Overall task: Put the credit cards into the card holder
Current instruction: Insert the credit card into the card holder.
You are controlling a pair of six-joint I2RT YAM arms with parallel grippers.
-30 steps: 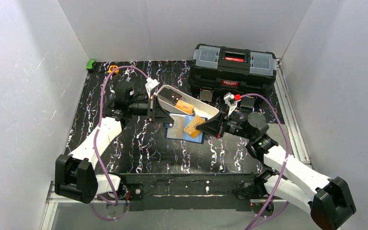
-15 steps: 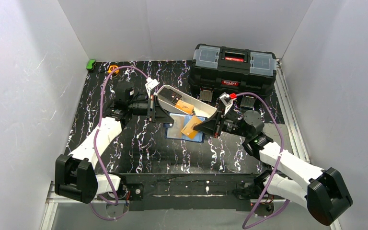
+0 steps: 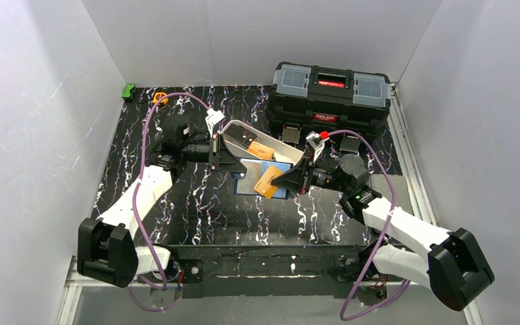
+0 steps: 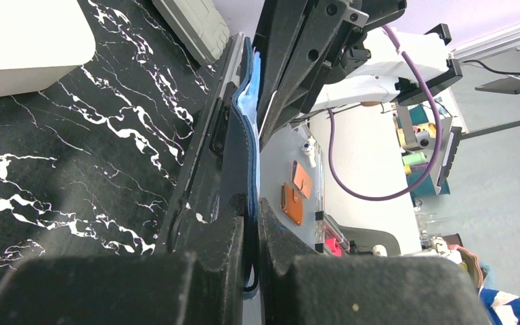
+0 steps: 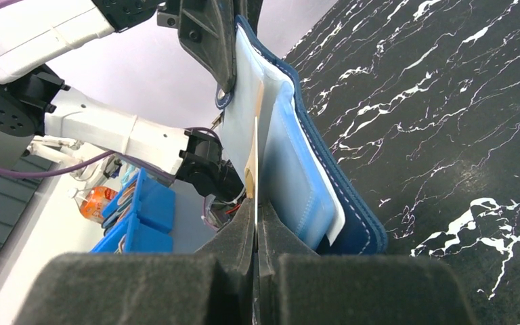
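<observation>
The navy card holder (image 3: pixel 250 177) is held open above the black mat, its light blue inside up. My left gripper (image 3: pixel 232 162) is shut on its left edge; the left wrist view shows the navy edge (image 4: pixel 249 142) pinched between the jaws of my left gripper (image 4: pixel 252 206). My right gripper (image 3: pixel 283 181) is shut on an orange-yellow credit card (image 3: pixel 268 181) held over the holder's right half. In the right wrist view the card (image 5: pixel 258 145) is edge-on in my right gripper (image 5: pixel 256 206), against the blue pockets (image 5: pixel 296 172). More cards (image 3: pixel 260 149) lie in the white tray (image 3: pixel 294 154).
A big black toolbox (image 3: pixel 330 98) stands at the back right, just behind the tray. A yellow tape measure (image 3: pixel 160 98) and a small green object (image 3: pixel 128 90) sit at the back left. White walls enclose the mat on three sides.
My right gripper has moved slightly left with the orange-yellow card, still over the holder's blue inside. The left gripper has stayed shut on the holder.
</observation>
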